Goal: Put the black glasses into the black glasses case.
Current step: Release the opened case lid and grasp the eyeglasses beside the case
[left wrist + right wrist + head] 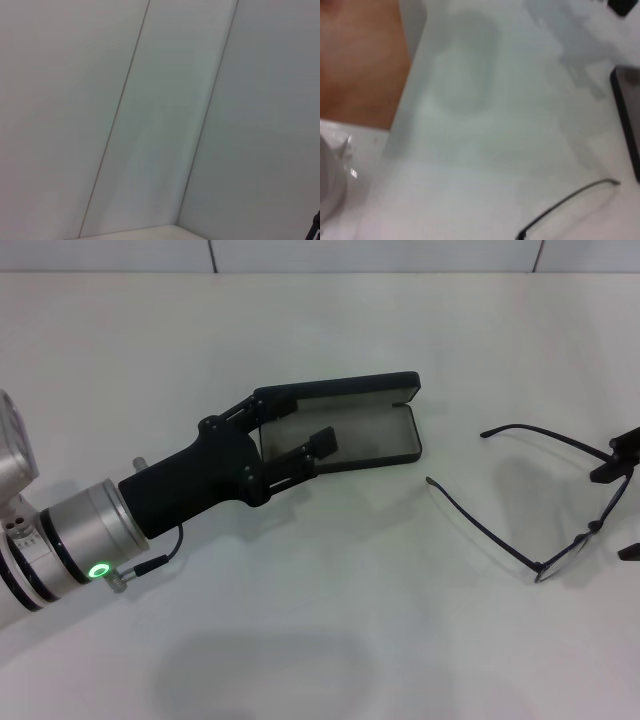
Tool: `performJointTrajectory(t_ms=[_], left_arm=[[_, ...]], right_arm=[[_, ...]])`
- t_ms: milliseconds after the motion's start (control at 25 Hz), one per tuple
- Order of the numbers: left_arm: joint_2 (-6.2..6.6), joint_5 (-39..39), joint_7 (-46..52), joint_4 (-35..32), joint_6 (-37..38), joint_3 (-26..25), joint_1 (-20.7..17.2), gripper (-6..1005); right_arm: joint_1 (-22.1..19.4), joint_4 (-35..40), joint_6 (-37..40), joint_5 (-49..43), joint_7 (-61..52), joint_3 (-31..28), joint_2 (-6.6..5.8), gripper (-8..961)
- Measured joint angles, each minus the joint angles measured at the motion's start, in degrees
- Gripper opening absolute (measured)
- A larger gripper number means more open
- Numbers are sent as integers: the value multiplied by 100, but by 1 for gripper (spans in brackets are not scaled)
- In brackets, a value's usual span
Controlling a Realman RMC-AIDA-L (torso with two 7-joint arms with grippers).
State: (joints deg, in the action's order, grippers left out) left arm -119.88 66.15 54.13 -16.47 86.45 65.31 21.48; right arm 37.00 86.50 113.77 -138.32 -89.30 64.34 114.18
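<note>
White and plain, the bench (330,620) carries everything in the head view, with a pale wall behind it. Near the middle lies the black glasses case (352,423), already open: its grey-lined tray faces up and the lid stands up along the far side. The left gripper (300,437) sits at the case's near end with its fingers spread; one finger (323,443) reaches over the lining and the other runs along the lid edge, rather than grasping anything. Whether it actually touches the case I cannot tell. The black glasses (560,505) lie well apart from the case, off toward the robot's right, with both temple arms unfolded and pointing back toward the case and the lens front near the edge of the view. The right gripper (622,502) is at that edge, right by the lens front, but only dark tips of it show, and it is open, not closed on the frame. The right wrist view shows one temple arm (567,202) on the bench and a corner of the case. By my reading, opening is done; picking up the glasses, carrying them across, laying them in the tray and closing the lid are left.
</note>
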Motion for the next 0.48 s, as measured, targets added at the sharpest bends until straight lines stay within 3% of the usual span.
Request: performJointTrajectory(t_ms=[240, 480], left_arm=[[0, -35, 30, 61, -55, -5, -50, 799], [1, -103, 7, 118, -165, -14, -70, 799]], right_arm=[[84, 37, -223, -910, -50, 542, 115, 745], [40, -85, -697, -1187, -195, 1203, 122, 728]])
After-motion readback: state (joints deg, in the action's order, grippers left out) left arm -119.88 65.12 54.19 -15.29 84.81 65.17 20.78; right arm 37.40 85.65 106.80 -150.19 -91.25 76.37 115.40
